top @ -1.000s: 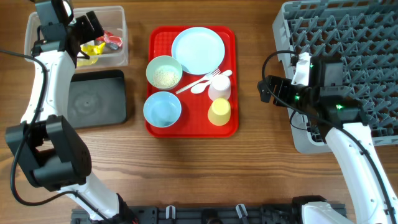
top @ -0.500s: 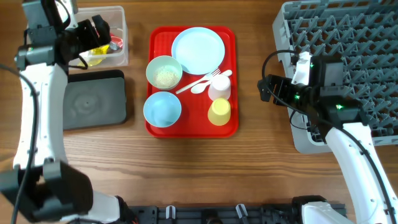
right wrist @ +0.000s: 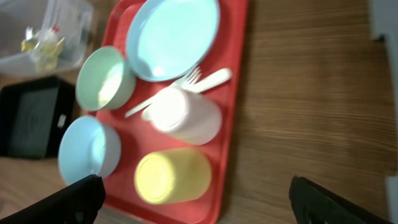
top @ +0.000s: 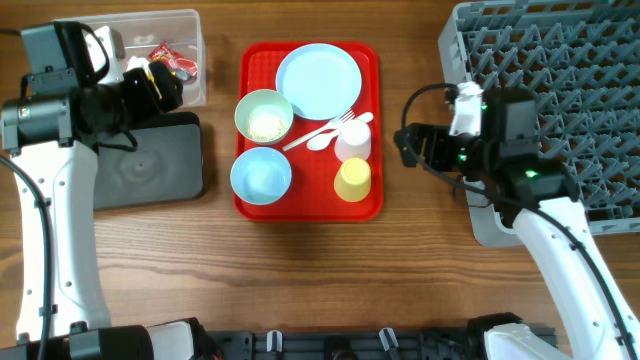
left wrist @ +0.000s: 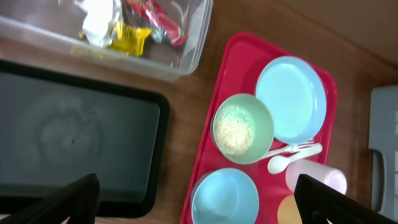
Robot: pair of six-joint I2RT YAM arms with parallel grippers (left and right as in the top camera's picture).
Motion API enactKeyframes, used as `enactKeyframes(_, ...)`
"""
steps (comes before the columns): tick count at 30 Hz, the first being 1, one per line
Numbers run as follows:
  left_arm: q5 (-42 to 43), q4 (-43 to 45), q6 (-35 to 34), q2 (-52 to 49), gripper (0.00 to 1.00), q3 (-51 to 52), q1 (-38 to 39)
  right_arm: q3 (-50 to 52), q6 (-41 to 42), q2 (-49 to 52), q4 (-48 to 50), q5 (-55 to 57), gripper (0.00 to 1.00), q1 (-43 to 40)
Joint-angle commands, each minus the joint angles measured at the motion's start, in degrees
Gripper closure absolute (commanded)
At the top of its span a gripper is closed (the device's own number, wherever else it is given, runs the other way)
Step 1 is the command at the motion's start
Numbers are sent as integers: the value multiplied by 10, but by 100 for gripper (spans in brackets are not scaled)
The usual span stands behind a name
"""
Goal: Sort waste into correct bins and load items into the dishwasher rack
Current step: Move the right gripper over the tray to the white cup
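1. Now that the left gripper (top: 160,88) has pulled back from over the clear tub (top: 200,60) at upper left, the wrappers (left wrist: 134,34) and tissue (left wrist: 98,17) lie inside it; its jaws stand wide apart, empty.
2. The right gripper (top: 410,145), equally wide and empty, has edged left from the dishwasher rack (top: 560,60) toward the red tray (top: 300,205).
3. Dry waste looks sorted; the rice bowl (top: 264,118) and the other dishes wait on the tray at frame centre.
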State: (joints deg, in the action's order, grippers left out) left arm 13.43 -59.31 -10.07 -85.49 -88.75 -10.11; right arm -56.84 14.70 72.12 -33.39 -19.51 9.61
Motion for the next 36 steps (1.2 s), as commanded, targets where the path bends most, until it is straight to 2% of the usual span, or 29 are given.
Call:
enactKeyframes(1,5,-6,-27,-5,0,41,3,-9,-10,7,3,1,0,38)
enactKeyframes(15,-9,-15,-53,-4,0,70,25,-9,3,16,56,10,1,132)
enactKeyframes(23,-30,-4,-52,-6,0,71,36,-15,10,111,113,10,4,218)
enactKeyframes(30,-33,-3,-52,-13,0,71,36,-113,26,177,89,18,9,290)
enactKeyframes(36,-42,-3,-52,-17,0,72,36,-214,47,239,59,73,5,322)
